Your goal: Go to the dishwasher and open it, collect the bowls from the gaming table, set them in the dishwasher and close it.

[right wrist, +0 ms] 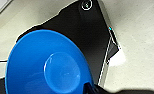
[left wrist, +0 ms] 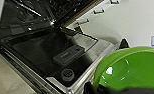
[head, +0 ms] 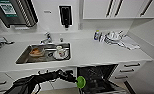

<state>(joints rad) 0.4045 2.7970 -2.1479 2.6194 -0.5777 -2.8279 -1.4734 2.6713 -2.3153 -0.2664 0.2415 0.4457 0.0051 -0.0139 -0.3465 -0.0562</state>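
Now I carry two bowls: my left gripper [head: 77, 80] is clamped on the lime green bowl [head: 81, 82] at the open dishwasher [head: 98, 75]; my right gripper [right wrist: 89, 88] pinches the blue bowl [right wrist: 46, 67]. Dishes fill the sink [head: 23, 58].
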